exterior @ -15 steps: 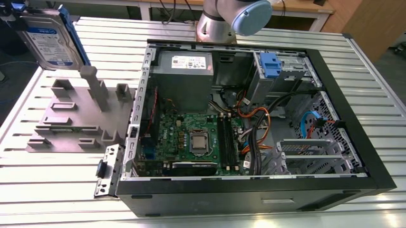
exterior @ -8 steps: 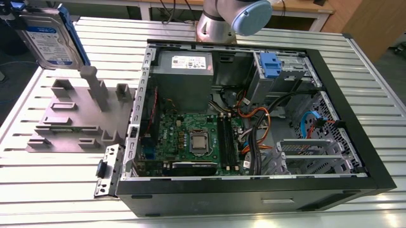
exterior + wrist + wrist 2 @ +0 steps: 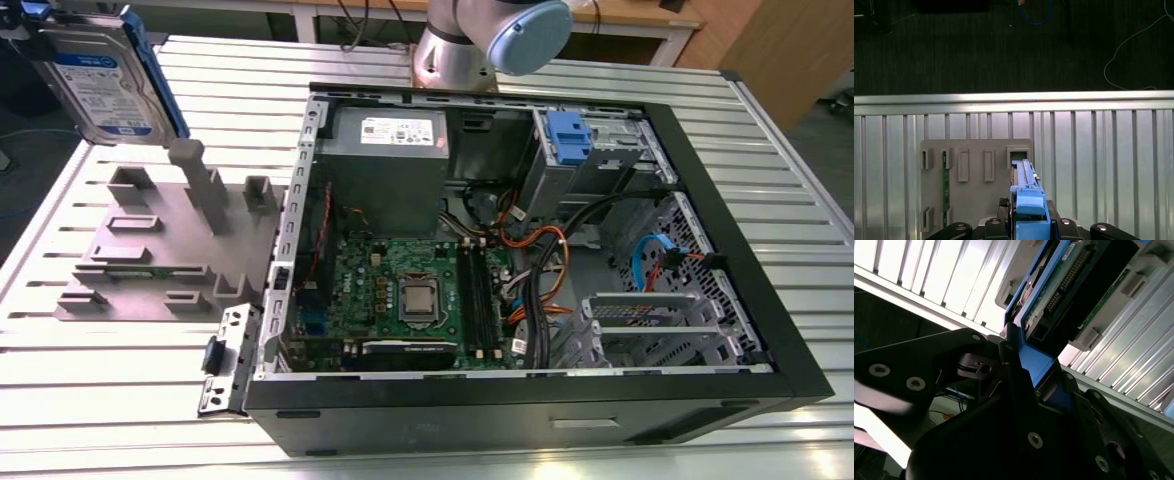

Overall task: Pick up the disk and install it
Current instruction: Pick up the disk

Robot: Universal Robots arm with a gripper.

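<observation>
The hand (image 3: pixel 1034 367) grips the disk (image 3: pixel 107 85) upright above the ribbed metal table (image 3: pixel 107 400), dark floor (image 3: pixel 979 50) beyond.

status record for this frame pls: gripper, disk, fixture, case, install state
gripper: gripper shut on the disk's blue bracket
disk: disk held upright on edge, label towards the exterior camera, over the grey slotted fixture; contact with it cannot be told
fixture: on the slatted table, next to the case on the exterior view's left
case: computer case lying open, motherboard exposed
install: not done, disk is outside the case
</observation>
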